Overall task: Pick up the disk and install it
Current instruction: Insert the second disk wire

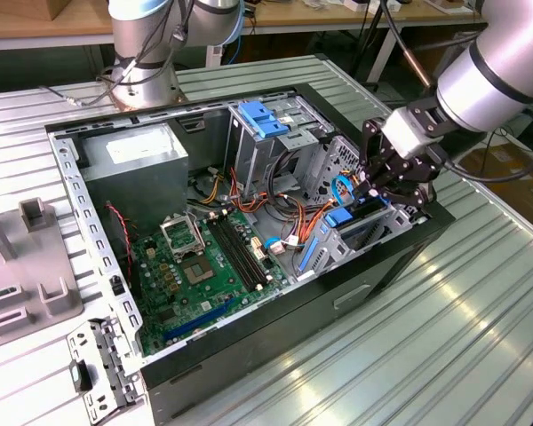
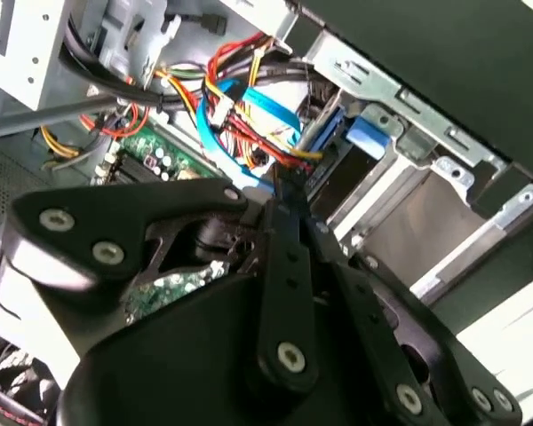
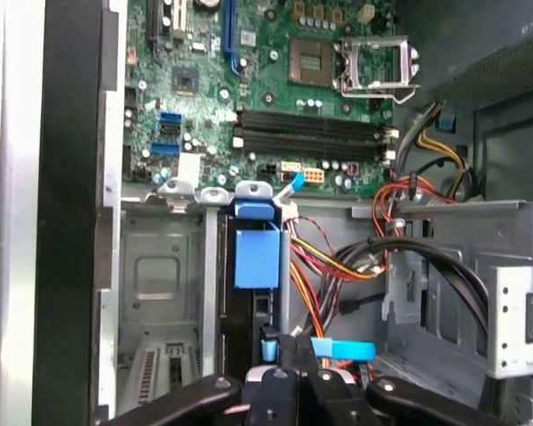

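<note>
A big black computer case lies open on its side on the ribbed metal table. Inside it you can see the green board with its long black slots, a grey metal box with a white sticker, and a lot of red, yellow and orange wires.

The robot arm reaches in from the exterior view's right. Its black gripper hangs over the metal drive cage at the edge of the case nearest that side.

The disk stands on its thin edge in a slot of that cage, right under the gripper. In the first wrist view it shows as a dark narrow strip with a blue plastic rail at its far end, near the green board. In the exterior view it is a dark slab with blue on it, sitting down in the cage.

The jaws look pulled close together, with their tips right at the near end of the disk. I think they are touching it, but the black links of the gripper block the spot in both wrist views, so I cannot tell if they are clamped on it.

A light-blue cable loops just beside the gripper. A blue plastic clip sits on top of another cage, well apart from the disk.
</note>
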You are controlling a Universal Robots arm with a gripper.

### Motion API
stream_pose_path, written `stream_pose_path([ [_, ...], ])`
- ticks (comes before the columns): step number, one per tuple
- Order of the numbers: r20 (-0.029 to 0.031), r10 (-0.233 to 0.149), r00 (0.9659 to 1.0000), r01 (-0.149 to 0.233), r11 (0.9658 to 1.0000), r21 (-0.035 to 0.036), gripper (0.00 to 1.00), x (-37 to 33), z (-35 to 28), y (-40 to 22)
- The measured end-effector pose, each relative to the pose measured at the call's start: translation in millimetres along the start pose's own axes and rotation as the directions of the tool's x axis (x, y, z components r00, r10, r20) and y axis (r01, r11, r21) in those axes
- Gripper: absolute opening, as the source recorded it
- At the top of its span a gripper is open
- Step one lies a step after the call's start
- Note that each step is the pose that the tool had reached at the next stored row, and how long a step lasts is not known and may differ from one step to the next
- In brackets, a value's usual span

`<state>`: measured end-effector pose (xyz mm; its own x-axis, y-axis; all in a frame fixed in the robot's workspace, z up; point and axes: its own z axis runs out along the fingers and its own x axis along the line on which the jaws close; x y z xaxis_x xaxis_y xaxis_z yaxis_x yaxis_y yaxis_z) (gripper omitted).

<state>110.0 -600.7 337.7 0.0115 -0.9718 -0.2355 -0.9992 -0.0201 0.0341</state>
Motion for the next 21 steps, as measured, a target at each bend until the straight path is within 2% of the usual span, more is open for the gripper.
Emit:
stream_pose_path([
  [4,0.0082,0.0,1.0,0.0,1.0,-0.0002,0.11,1.6,-0.2,0.0],
  [9,0.0119,0.0,0.9999,0.0,1.0,-0.0002,0.11,-0.3,-8.6,-1.4],
  [11,0.0171,0.0,0.9999,0.0,1.0,-0.0009,0.11,-1.1,-11.9,-6.0],
  [16,0.0245,0.0,0.9997,0.0,1.0,-0.0037,0.11,-2.0,-16.4,-14.6],
  [21,0.025,0.0,0.9997,0.0,1.0,-0.0038,0.11,-2.1,-16.7,-14.9],
])
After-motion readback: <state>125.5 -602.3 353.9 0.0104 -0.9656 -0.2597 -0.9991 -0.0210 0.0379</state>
